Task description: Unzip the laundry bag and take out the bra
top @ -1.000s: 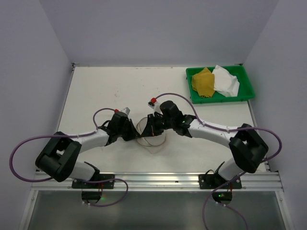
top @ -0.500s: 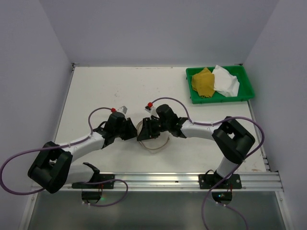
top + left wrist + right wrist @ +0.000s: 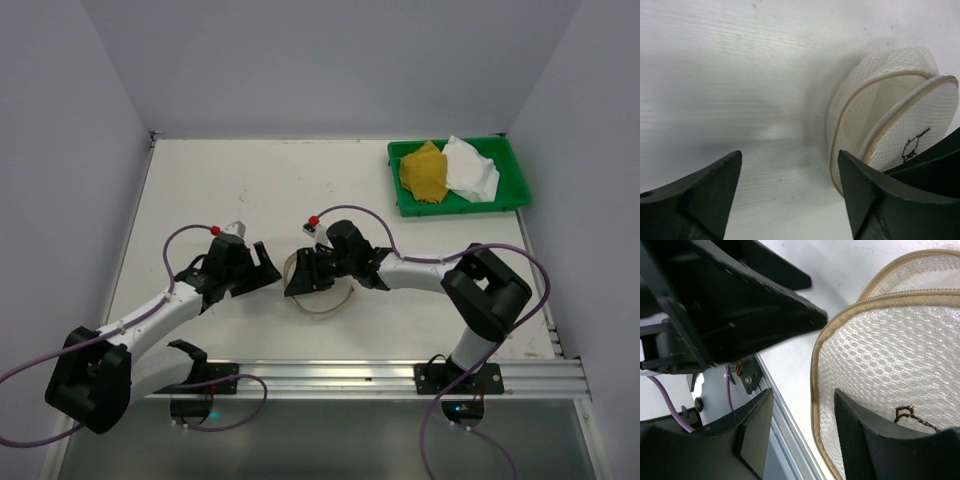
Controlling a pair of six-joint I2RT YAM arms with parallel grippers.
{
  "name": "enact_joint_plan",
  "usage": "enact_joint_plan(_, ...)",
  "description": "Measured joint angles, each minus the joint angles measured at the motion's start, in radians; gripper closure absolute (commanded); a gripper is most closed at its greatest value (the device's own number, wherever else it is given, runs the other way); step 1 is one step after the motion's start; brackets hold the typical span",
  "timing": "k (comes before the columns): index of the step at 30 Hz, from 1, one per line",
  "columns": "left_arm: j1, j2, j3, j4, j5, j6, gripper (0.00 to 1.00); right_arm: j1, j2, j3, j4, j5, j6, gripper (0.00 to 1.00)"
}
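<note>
The laundry bag [image 3: 330,298], cream mesh with a tan zip rim, lies on the table between my arms. In the left wrist view the laundry bag [image 3: 890,115] gapes along its zip and a small black drawing shows on one face. My left gripper [image 3: 265,268] [image 3: 789,155] stands open just left of it, with only bare table between its fingers. My right gripper [image 3: 298,278] [image 3: 803,392] is open over the bag's left edge, and the zip rim [image 3: 815,370] runs between its fingers without being clamped. No bra shows.
A green tray [image 3: 460,207] at the back right holds a yellow cloth [image 3: 424,172] and a white cloth [image 3: 470,168]. The metal rail [image 3: 330,375] runs along the near table edge. My left arm [image 3: 730,305] fills the upper left of the right wrist view.
Both grippers have gone from shut at the bag to open. My left gripper has drawn back to the left, off the bag. The bag now rests lower on the table.
</note>
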Motion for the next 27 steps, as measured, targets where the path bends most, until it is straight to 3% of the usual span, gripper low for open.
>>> enact_joint_plan(2, 0.043, -0.043, 0.009, -0.047, -0.014, 0.020, 0.05, 0.000, 0.000, 0.000, 0.000, 0.000, -0.001, 0.43)
enact_joint_plan(5, 0.100, -0.099, 0.031, -0.107, -0.051, 0.049, 0.00, 0.000, 0.001, 0.000, 0.000, 0.000, -0.005, 0.38)
enact_joint_plan(18, 0.131, -0.184, 0.083, -0.222, -0.131, 0.101, 0.00, 0.000, 0.113, 0.086, -0.071, 0.010, -0.051, 0.22)
enact_joint_plan(21, 0.131, -0.195, 0.106, -0.252, -0.140, 0.109, 0.00, 0.000, 0.092, 0.111, -0.126, 0.027, -0.076, 0.13)
enact_joint_plan(27, 0.132, -0.241, 0.185, -0.300, -0.173, 0.130, 0.00, -0.006, -0.069, 0.231, -0.332, 0.150, -0.159, 0.03)
